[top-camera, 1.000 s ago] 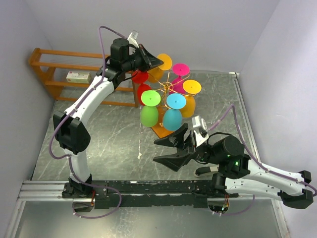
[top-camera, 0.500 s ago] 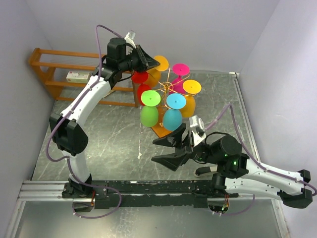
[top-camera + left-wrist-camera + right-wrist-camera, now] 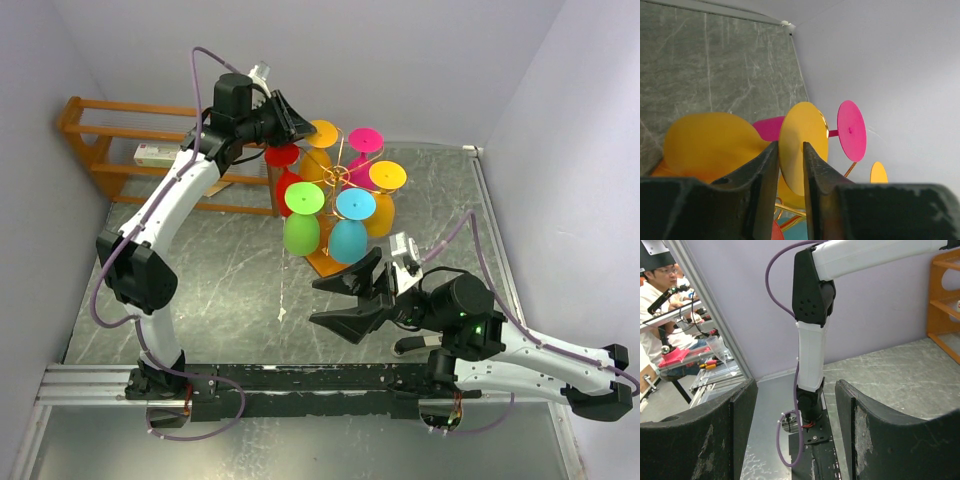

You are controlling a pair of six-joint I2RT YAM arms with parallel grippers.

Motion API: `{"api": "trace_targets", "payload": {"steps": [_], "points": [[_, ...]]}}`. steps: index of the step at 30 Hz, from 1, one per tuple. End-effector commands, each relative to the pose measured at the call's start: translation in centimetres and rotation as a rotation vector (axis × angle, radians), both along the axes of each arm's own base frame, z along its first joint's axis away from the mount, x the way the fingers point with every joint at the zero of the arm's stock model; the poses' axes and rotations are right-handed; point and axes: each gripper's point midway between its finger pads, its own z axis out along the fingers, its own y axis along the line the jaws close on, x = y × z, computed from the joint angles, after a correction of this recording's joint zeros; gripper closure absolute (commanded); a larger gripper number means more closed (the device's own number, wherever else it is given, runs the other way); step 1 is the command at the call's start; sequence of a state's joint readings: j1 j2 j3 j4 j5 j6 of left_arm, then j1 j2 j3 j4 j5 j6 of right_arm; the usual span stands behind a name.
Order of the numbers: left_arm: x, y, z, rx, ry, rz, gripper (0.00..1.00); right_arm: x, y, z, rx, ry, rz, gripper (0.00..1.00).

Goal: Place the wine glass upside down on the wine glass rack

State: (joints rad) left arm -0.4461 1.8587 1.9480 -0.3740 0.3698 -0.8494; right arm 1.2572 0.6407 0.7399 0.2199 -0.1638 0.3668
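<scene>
An orange wine glass (image 3: 322,133) hangs upside down at the back left of the gold wire wine glass rack (image 3: 335,176), foot disc up. My left gripper (image 3: 301,127) is at that foot. In the left wrist view its fingers stand a narrow gap apart (image 3: 790,146). The orange disc (image 3: 812,135) shows through the gap and the bowl (image 3: 710,145) hangs to the left. Nothing is pinched. My right gripper (image 3: 340,300) hovers open and empty in front of the rack's wooden base (image 3: 322,264), pointing left (image 3: 796,390).
Red, green, cyan, yellow and magenta glasses hang on the other arms of the rack. A brown wooden shelf unit (image 3: 100,150) with a small white box (image 3: 158,155) stands at the back left. Walls close in at the back and both sides.
The left gripper's jaws have parted from shut to a narrow gap, and the gripper has drawn back slightly left from the orange glass. The right arm has hardly moved.
</scene>
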Motion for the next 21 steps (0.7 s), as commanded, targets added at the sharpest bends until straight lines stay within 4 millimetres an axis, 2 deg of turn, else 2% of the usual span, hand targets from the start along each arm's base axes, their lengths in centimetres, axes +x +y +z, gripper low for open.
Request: {"api": "trace_targets", "payload": {"steps": [1,5,9,15,18,21], "points": [[-0.1,1.2,3.0,0.01,-0.071,0.023,0.62,0.0,-0.4,0.4,0.029,-0.001,-0.009,0.36],[-0.1,1.8,3.8,0.015,-0.092,0.046,0.54,0.1,-0.4,0.5,0.03,0.002,-0.015,0.36],[0.0,2.5,4.8,0.001,-0.117,0.053,0.5,0.2,-0.4,0.4,0.029,0.01,-0.019,0.36],[-0.1,4.1,7.6,-0.021,-0.188,0.074,0.44,0.8,-0.7,0.5,0.031,0.031,-0.053,0.35],[-0.8,5.3,9.3,-0.012,-0.249,0.092,0.38,1.9,-0.9,0.1,0.008,0.07,-0.116,0.35],[-2.2,6.6,11.1,0.028,-0.326,0.106,0.33,4.0,-1.4,-0.8,-0.038,0.137,-0.232,0.35]]}}
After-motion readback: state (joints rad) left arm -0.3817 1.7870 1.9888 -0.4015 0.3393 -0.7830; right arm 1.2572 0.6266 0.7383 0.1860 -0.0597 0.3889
